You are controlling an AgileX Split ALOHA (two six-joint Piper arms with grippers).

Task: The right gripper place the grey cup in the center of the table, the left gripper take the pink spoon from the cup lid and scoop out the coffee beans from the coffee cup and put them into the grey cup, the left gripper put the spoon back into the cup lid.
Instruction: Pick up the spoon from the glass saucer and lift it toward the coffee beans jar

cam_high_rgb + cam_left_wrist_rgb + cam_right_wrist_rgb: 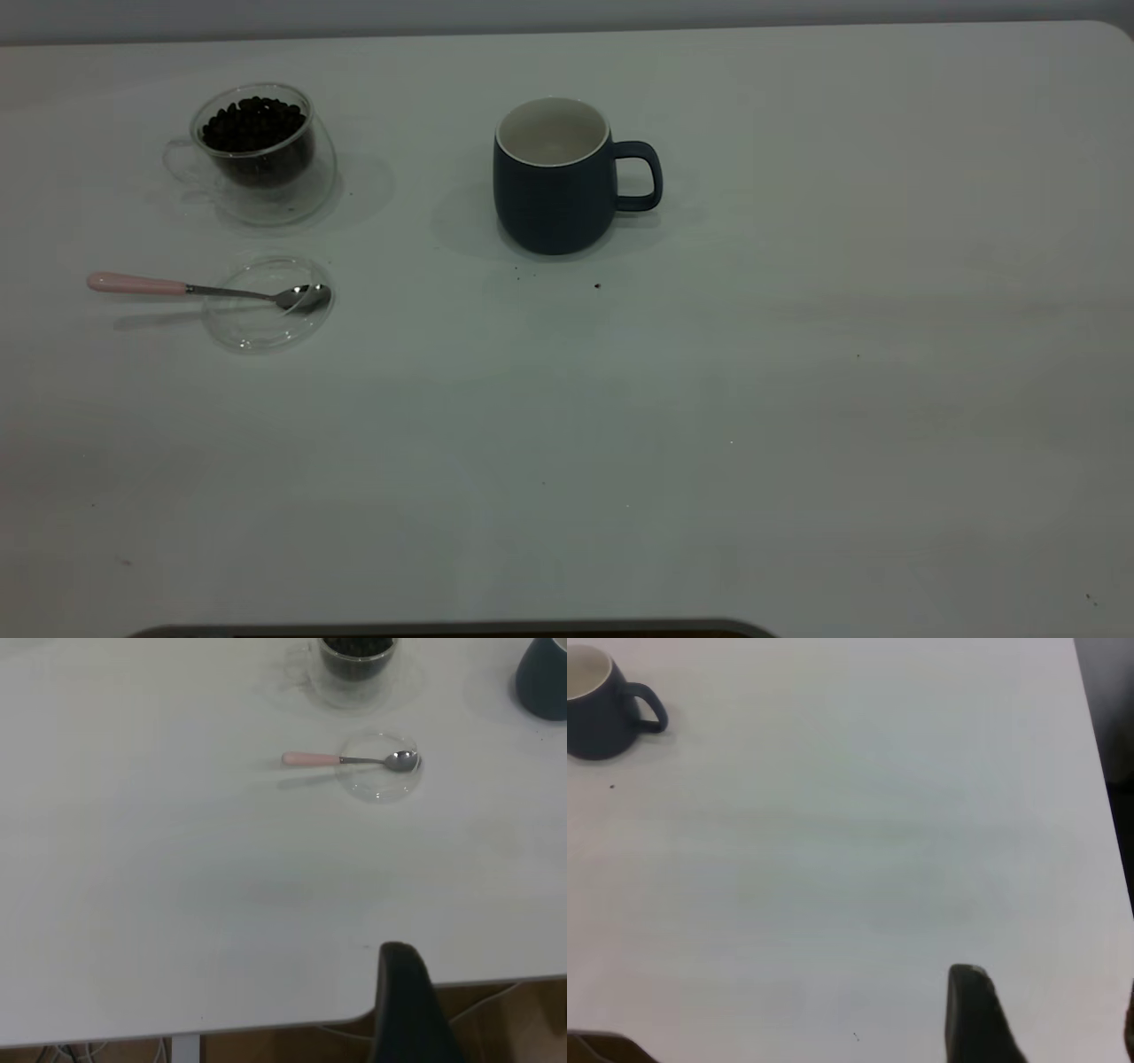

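Bare desk [620, 461] fills the lower frame; my claws stay out of the exterior view, so I cannot tell their state; spoon [208, 289] lies across the lid [266, 306] at left; glass cup [257, 151] of beans [252, 124] upper left; grey cup [554, 177] upright at upper centre.

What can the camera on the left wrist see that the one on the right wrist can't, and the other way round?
Only the left wrist view shows the pink spoon with its bowl resting in the cup lid, the coffee cup holding coffee beans, and the left gripper. Only the right wrist view shows the right gripper and the grey cup's handle and white inside. Both show the grey cup and the white table.
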